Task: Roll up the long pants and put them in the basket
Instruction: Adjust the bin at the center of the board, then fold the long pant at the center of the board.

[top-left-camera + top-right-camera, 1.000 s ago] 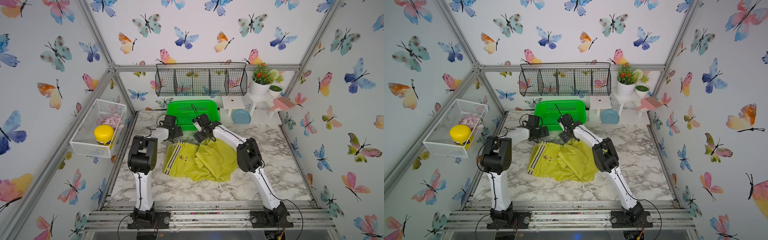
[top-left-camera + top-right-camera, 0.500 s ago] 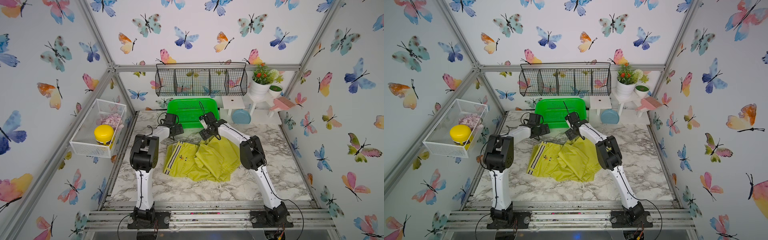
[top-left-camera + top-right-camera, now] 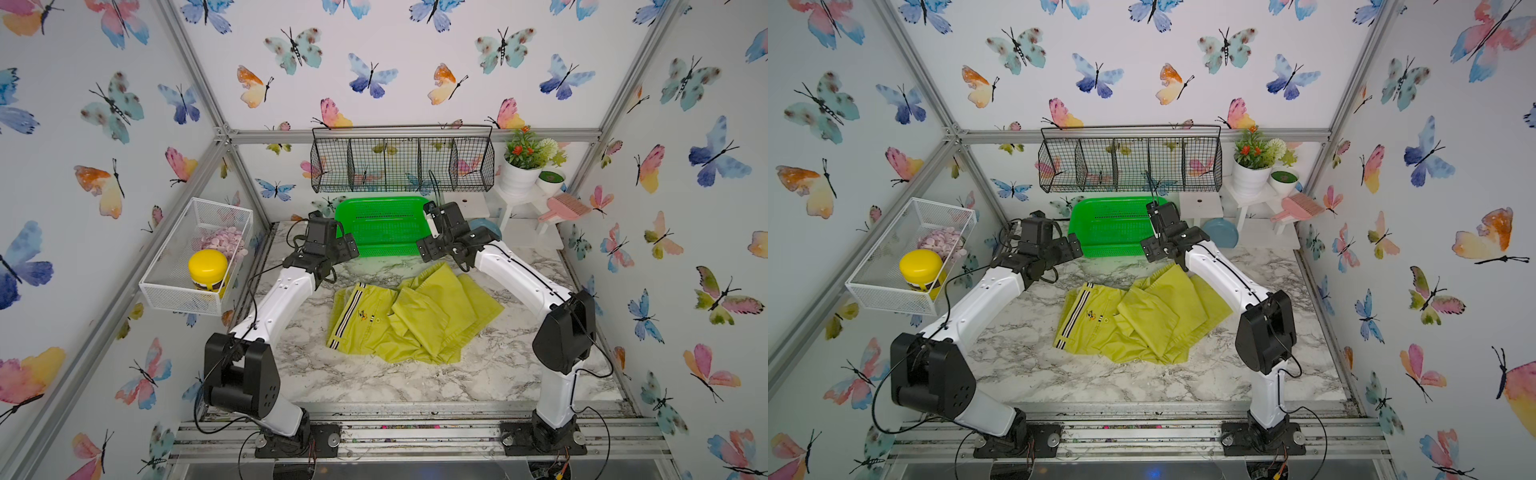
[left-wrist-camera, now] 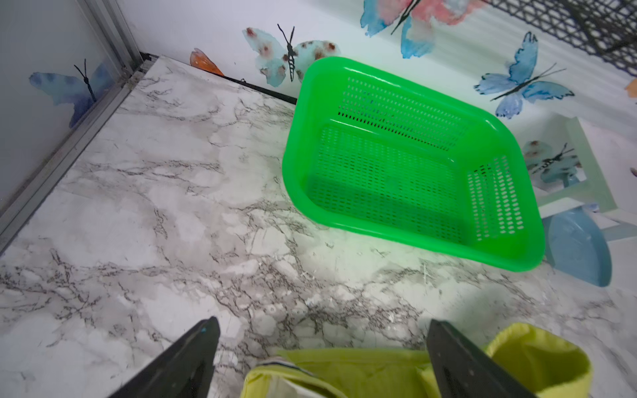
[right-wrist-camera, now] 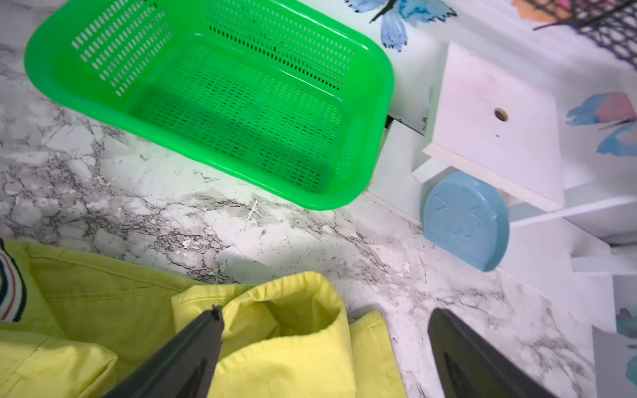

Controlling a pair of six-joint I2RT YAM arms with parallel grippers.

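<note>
The long pants (image 3: 411, 320) (image 3: 1142, 320) lie loosely folded on the marble table, striped waistband (image 3: 347, 316) to the left and legs bunched to the right. Both grippers hover above the pants' far edge, in front of the green basket (image 3: 382, 220) (image 3: 1113, 224). My left gripper (image 3: 347, 247) (image 3: 1073, 249) (image 4: 322, 325) is open and holds nothing, with the waistband end of the pants (image 4: 344, 372) below it. My right gripper (image 3: 428, 249) (image 3: 1150, 251) (image 5: 326, 313) is open above a leg opening of the pants (image 5: 275, 344), not touching the cloth.
The empty green basket (image 4: 396, 165) (image 5: 224, 103) stands against the back wall. A blue disc (image 5: 465, 220) leans under a white stool (image 3: 473, 205). On the left wall hangs a white wire basket (image 3: 199, 253) holding a yellow-lidded jar (image 3: 208, 266). A black wire rack (image 3: 401, 164) hangs above.
Both grippers have lifted off the pants and drawn apart toward the back. The right gripper has opened wider and no longer touches the cloth.
</note>
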